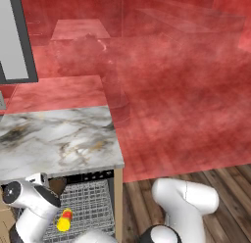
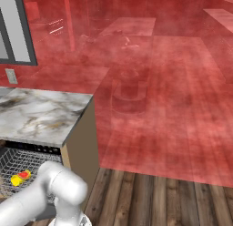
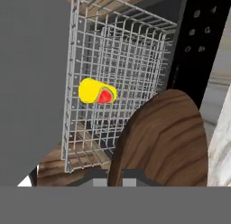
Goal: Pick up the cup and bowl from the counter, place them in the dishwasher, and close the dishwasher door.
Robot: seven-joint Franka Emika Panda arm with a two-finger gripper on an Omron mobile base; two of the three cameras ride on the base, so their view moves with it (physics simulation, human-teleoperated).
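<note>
Under the counter (image 1: 59, 139), the dishwasher (image 1: 90, 203) is open so things can go in. Its rack (image 3: 117, 83) has the cup (image 3: 97, 91) lying on its side, yellow with a red mark. Over the rack, the hand (image 3: 115, 175) is clenched on the bowl (image 3: 162, 137), brown, round and tipped on edge.

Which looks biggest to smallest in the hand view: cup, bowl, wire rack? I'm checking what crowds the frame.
1. Wire rack, spanning the most picture.
2. Bowl, nearly as large, but it sits closest to the camera, at the gripper, so that is unsure.
3. Cup, clearly smallest, lying in the rack.
</note>
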